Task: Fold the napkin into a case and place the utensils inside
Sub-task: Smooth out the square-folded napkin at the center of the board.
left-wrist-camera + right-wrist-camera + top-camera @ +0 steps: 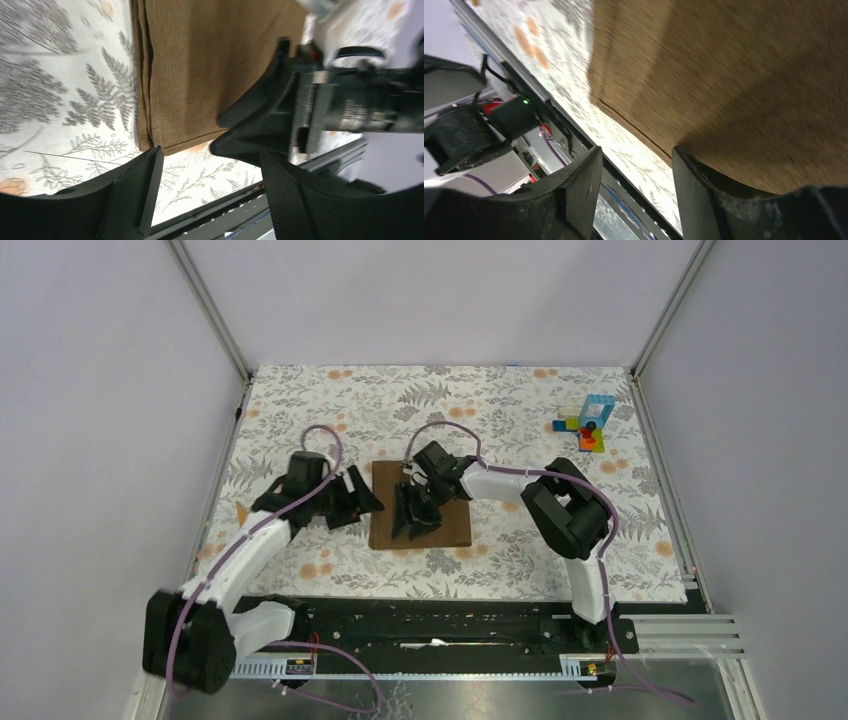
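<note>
The brown napkin [445,525] lies folded flat in the middle of the floral table cover, its layered edges showing along the left side [200,65]. My left gripper [368,502] sits at the napkin's left edge, jaws open [210,195] with nothing between them. Low over the napkin's middle hovers my right gripper [410,523], and it is open too [636,185], with only table cover and the front rail in its gap. In the right wrist view the napkin [724,75] fills the upper right. The utensils are out of view.
A small stack of colourful toy blocks [590,422] stands at the far right of the table cover [500,400]. A black rail [450,625] runs along the near edge, and a metal frame post [215,315] rises at the back left corner.
</note>
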Controlling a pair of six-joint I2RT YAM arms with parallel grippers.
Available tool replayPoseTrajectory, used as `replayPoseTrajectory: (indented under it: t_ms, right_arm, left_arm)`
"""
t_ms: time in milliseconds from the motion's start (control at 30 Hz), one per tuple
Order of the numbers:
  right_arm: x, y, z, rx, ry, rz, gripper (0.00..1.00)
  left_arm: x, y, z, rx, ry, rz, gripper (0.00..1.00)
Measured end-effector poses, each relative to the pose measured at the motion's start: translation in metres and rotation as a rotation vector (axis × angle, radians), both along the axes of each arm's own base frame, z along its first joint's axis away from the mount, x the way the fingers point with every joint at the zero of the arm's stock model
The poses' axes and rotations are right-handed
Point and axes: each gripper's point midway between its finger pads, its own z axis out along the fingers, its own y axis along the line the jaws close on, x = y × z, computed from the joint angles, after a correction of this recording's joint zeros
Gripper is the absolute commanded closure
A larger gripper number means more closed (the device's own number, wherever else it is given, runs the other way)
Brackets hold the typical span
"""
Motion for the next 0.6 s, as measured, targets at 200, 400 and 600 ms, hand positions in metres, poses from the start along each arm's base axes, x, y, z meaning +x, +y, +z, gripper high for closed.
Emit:
replayPoseTrajectory:
  t_ms: [200, 400, 600]
  right_arm:
    - [-0.011, -0.035, 0.000, -0.042, -0.004, -0.029, 0.41]
    - [0.004, -0.078, 0.037, -0.030, -0.131, -0.105, 0.40]
    - [0.003, -0.113, 0.033, -0.092, -0.164, -0.136, 0.40]
  left_arm:
    - [-0.026, -0.029, -0.070, 0.203, 0.188, -0.113, 0.18]
    - [-0.020, -0.021, -0.091, 0.364, 0.189, -0.083, 0.19]
    - [-0.012, -0.021, -0.095, 0.417, 0.180, -0.079, 0.31]
